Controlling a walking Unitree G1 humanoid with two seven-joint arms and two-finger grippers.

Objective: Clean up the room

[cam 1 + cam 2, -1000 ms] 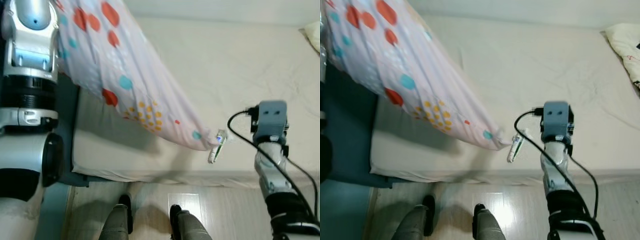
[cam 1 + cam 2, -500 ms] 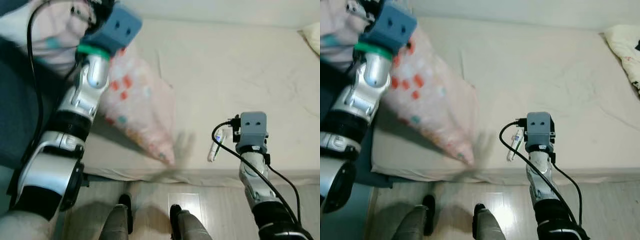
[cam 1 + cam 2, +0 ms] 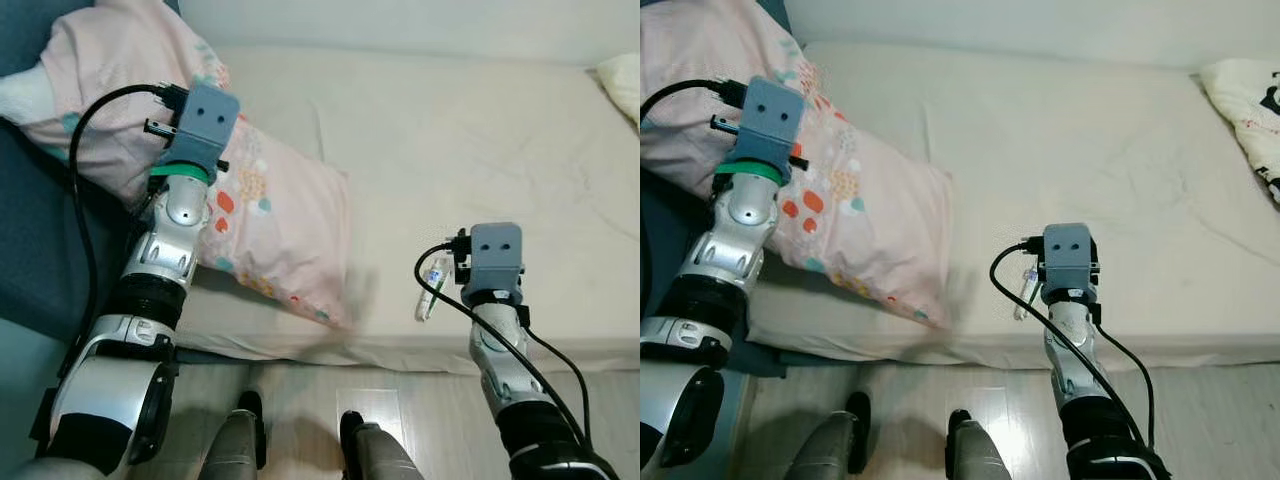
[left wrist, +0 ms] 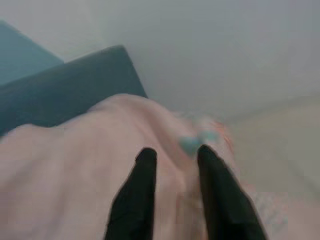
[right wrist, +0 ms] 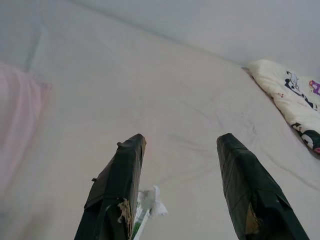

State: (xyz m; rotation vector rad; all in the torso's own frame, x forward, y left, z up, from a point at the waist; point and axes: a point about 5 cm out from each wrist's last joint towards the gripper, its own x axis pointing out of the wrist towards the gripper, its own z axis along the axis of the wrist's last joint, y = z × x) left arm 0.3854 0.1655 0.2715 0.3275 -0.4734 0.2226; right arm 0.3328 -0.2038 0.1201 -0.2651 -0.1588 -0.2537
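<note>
cream mattress point(image 3: 470, 150), teal headboard point(image 3: 40, 250), pale wood floor point(image 3: 1200, 420), white wall point(image 3: 1040, 25)

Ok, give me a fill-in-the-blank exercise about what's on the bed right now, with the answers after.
1. The pillow with coloured dots lies on the ____ end of the mattress, by the robot's sides.
2. The right gripper has its fingers ____.
3. The small plastic wrapper lies beside the ____ gripper.
4. The left gripper points at the ____.

Answers: left; open; right; pillow
</note>
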